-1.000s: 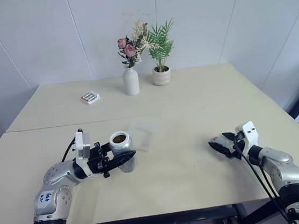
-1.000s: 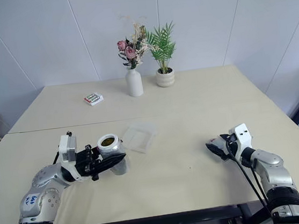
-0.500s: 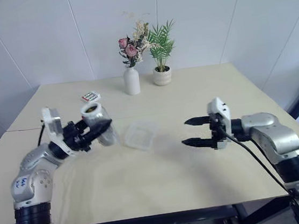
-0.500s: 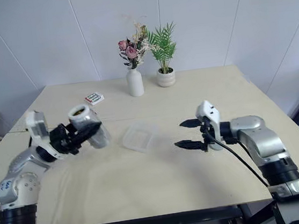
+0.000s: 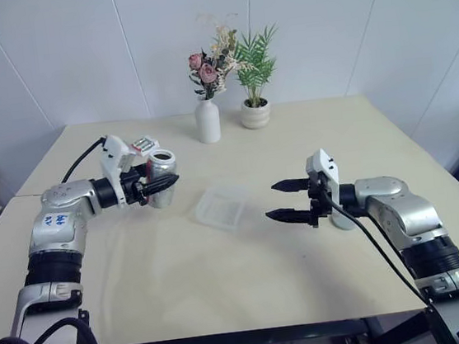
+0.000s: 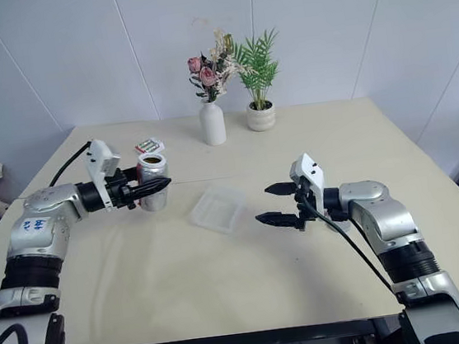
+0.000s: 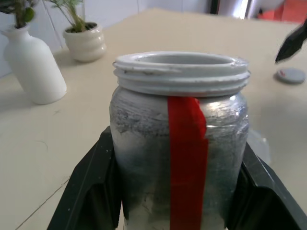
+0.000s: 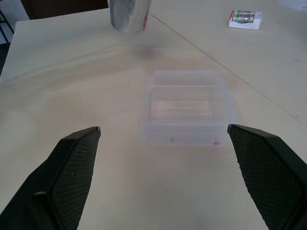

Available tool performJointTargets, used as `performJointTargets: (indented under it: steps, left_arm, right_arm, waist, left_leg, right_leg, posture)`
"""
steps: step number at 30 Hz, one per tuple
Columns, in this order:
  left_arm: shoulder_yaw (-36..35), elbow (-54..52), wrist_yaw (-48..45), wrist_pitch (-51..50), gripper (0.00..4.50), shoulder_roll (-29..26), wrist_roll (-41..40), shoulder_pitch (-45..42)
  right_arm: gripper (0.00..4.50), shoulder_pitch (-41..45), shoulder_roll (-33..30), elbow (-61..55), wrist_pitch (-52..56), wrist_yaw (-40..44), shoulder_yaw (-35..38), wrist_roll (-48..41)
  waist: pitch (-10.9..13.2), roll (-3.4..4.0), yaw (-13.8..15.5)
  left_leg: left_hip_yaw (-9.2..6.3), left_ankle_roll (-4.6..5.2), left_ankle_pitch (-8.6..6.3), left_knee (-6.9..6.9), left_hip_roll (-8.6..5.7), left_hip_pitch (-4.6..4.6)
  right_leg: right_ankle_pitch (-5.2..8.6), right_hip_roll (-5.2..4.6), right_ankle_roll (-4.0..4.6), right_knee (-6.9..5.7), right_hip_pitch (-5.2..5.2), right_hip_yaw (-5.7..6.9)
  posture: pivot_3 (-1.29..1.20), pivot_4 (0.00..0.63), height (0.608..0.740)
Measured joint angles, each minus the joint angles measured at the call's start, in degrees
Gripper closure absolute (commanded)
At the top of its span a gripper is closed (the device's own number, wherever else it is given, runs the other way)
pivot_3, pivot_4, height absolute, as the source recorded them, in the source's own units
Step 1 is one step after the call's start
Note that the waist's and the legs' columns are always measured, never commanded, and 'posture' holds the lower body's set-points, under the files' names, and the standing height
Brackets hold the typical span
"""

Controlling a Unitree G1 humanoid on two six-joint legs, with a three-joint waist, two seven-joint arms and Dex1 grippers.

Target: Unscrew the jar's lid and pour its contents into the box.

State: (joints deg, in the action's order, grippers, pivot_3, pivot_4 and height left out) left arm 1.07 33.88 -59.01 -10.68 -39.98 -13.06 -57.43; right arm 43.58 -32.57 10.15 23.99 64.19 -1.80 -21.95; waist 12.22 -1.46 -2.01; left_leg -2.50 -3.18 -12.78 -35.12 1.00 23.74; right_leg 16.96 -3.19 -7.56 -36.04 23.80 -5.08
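The left gripper [image 6: 155, 188] has its black fingers clamped tight around the small silvery cylindrical jar [image 6: 153, 181], a red tape stripe running down its frosted side, and holds it upright above the left part of the pale, smooth tabletop [image 6: 224, 272]. The jar's threaded white rim is bare and open, with brown contents [image 6: 152, 158] just visible inside. The round flat grey-white lid [image 7: 290, 75] with its red mark lies on the tabletop off to the right. Right of the jar, the shallow square translucent plastic box [image 5: 220, 207] with rounded corners sits on the tabletop mid-scene. The right gripper [image 5: 282, 200] hangs just right of the box, fingers spread wide, textured pads empty. At the far edge stand a white ceramic vase of flowers [image 5: 207, 121], a ribbed white plant pot [image 5: 255, 114] and a green-and-white packet [image 6: 149, 145].
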Motion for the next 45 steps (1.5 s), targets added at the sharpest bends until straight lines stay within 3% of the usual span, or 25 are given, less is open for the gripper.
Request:
performJointTargets:
  steps: [7,11,15,17,24,28,33,41,45]
  left_arm:
    - [5.50,8.01,2.36,15.92,2.37,2.55,10.43,-2.59]
    - [6.96,15.40,10.14,26.18,2.37,4.28,16.82,-6.82]
    - [11.29,21.20,24.73,37.52,2.37,4.76,27.42,-12.08]
    - [15.97,23.56,35.99,40.84,2.37,4.51,36.65,-15.17]
    - [35.13,23.80,59.80,52.74,2.37,2.34,65.45,-26.26]
    - [45.83,23.33,77.63,49.35,2.37,2.19,81.70,-30.91]
    - [56.67,29.72,89.61,39.34,2.37,6.98,94.84,-32.59]
    - [65.85,35.06,89.42,32.11,2.37,12.66,102.67,-32.94]
    - [66.33,34.16,89.58,31.61,2.37,13.18,102.44,-34.15]
  right_arm:
    - [0.02,-2.37,1.49,-3.21,-0.04,-2.93,0.52,-0.21]
    - [0.02,-2.94,2.28,-3.71,-0.19,-4.75,1.08,-0.57]
    - [0.02,-4.48,3.58,-4.20,-0.23,-6.35,1.90,-1.13]
    - [0.02,-5.01,4.03,-4.68,-0.23,-6.96,2.05,-1.38]
    - [0.02,-6.79,4.43,-5.53,-0.20,-8.61,2.35,-2.13]
    - [0.02,-6.86,5.54,-5.50,-0.24,-9.72,2.41,-2.29]
    - [0.02,-6.86,7.70,-5.45,-0.27,-11.55,3.24,-3.13]
    - [0.02,-6.85,8.93,-5.44,-0.29,-13.45,4.67,-4.08]
    - [0.02,-6.85,9.10,-5.44,-0.29,-13.70,4.67,-4.38]
  waist:
    - [0.00,0.00,0.08]
    - [0.00,-0.01,0.34]
    - [0.00,-0.01,0.45]
    - [0.01,-0.01,0.38]
    - [0.02,-0.04,0.39]
    - [0.02,-0.04,0.29]
    - [0.02,-0.05,0.46]
    - [0.03,-0.06,0.43]
    - [0.04,-0.07,0.44]
  left_leg:
    - [-0.01,-0.02,0.03,-0.07,0.01,0.00]
    - [-0.02,-0.01,0.02,-0.08,0.00,0.01]
    - [-0.04,0.00,0.02,-0.08,-0.03,0.06]
    - [-0.03,0.01,0.01,-0.11,-0.06,0.10]
    - [-0.04,0.04,0.00,-0.13,-0.09,0.24]
    - [-0.02,0.04,0.00,-0.12,-0.09,0.27]
    - [-0.03,0.07,0.02,-0.16,-0.12,0.35]
    - [0.02,0.01,0.06,-0.11,-0.13,0.56]
    - [0.05,-0.02,0.09,-0.13,-0.14,0.58]
  right_leg:
    - [0.00,0.01,-0.01,-0.09,-0.01,-0.01]
    - [-0.01,0.01,-0.01,-0.09,0.00,0.00]
    - [-0.03,-0.02,-0.06,-0.05,0.00,0.00]
    - [-0.06,-0.02,-0.12,-0.04,0.01,-0.03]
    - [-0.09,-0.02,-0.19,0.07,0.07,-0.03]
    - [-0.07,-0.02,-0.22,-0.01,0.15,-0.06]
    - [-0.06,-0.02,-0.24,-0.06,0.19,-0.05]
    - [-0.04,-0.02,-0.24,-0.51,0.56,-0.10]
    - [-0.04,-0.02,-0.24,-0.50,0.63,-0.14]
  posture:
    - [0.00,0.150,0.740]
    - [0.00,0.150,0.740]
    - [0.00,0.150,0.740]
    - [0.00,0.150,0.740]
    - [0.00,0.150,0.740]
    - [0.00,0.150,0.740]
    - [0.00,0.150,0.740]
    - [0.00,0.150,0.740]
    - [0.00,0.150,0.740]
